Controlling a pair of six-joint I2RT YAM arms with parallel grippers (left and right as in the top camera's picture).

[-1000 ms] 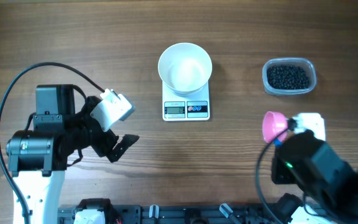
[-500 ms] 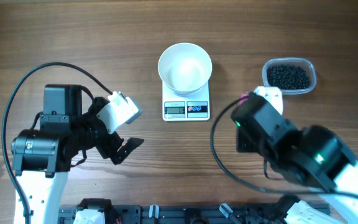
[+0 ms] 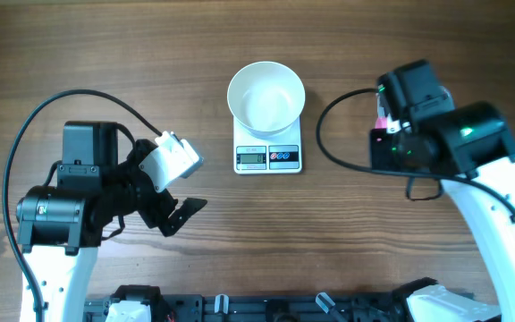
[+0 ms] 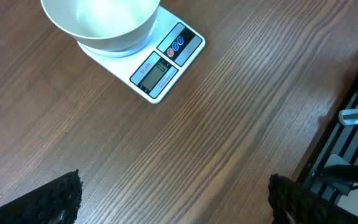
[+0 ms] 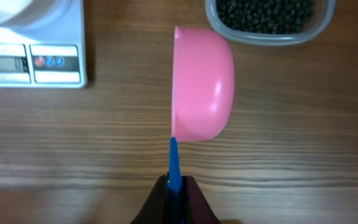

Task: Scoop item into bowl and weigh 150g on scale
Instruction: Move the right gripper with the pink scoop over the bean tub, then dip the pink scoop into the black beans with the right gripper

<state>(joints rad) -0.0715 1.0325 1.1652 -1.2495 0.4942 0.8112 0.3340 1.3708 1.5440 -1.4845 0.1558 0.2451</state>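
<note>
Far right on desk (image 3: pixel 150 54): right jaws clench blue handle (image 5: pixel 174 158) of pink scoop (image 5: pixel 202 87), tipped on edge near tub (image 5: pixel 263 40) of beads (image 5: pixel 266 12), poised to dig. Bowl (image 3: pixel 265 98) sits on scale (image 3: pixel 268 158) for weighing; left jaws released, idle.

Brown wood-grain tabletop (image 3: pixel 105 54), evenly lit

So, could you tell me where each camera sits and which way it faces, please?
Overhead: fixed above, facing straight down on the wooden table; both arms show.
Left wrist: on the left arm, facing down at the round white bowl on the flat white rectangular scale; the open left gripper shows black fingertips.
Right wrist: facing down past the shut right gripper holding a pink plastic scoop, towards a clear plastic tub of black beads.
Shared: all three show the scale.
</note>
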